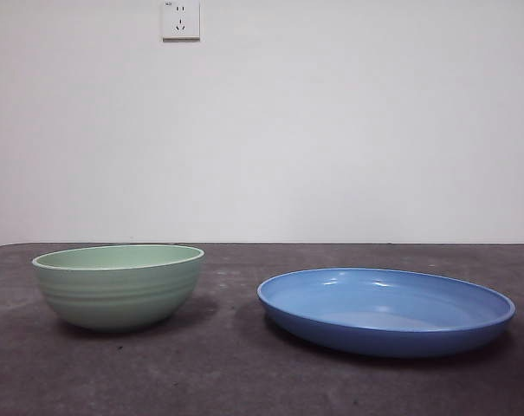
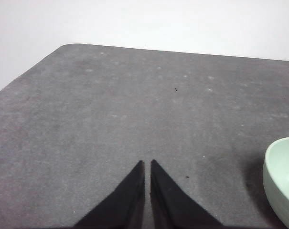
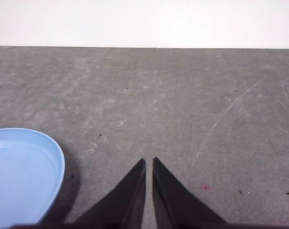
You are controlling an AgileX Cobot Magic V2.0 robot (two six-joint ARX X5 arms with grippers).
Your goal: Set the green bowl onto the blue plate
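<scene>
The green bowl [image 1: 119,284] stands upright and empty on the dark grey table, on the left of the front view. The blue plate [image 1: 385,309] lies flat and empty to its right, a short gap apart. No arm shows in the front view. My left gripper [image 2: 147,164] is shut and empty above bare table, with the bowl's rim [image 2: 283,176] at the edge of its view. My right gripper [image 3: 148,162] is shut and empty above bare table, with the plate [image 3: 22,171] at the edge of its view.
The grey table [image 1: 236,373] ends at a white wall with a power socket [image 1: 180,19]. The table's rounded far corner [image 2: 68,47] shows in the left wrist view.
</scene>
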